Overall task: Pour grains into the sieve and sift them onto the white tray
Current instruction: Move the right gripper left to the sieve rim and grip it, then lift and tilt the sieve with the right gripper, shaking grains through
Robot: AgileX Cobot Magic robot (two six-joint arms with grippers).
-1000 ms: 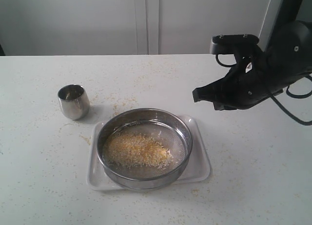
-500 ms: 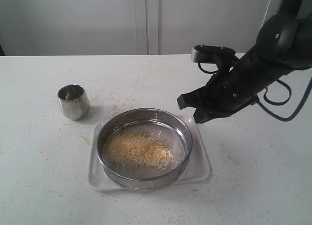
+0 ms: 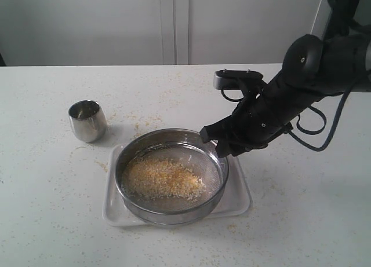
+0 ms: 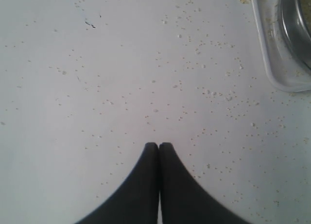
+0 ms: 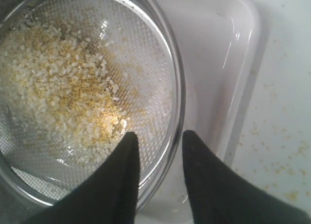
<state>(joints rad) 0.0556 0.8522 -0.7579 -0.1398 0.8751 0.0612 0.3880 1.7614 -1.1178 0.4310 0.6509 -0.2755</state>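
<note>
Centrally, the sieve (image 3: 168, 216) is sitting on the white tray (image 3: 239, 193), with the grains (image 3: 162, 179) lying heaped on its mesh. The right gripper (image 3: 212, 143) is hovering at the sieve's far right rim, fingers spread apart astride it. The left gripper (image 4: 159, 146) is hanging pinched together over the grain-speckled table (image 4: 97, 88), near a tray corner.

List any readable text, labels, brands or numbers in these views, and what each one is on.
None readable in any view.
No lettering, logo or number shows on the steel cup, the sieve, the white tray, the black right arm or the tabletop.
</note>
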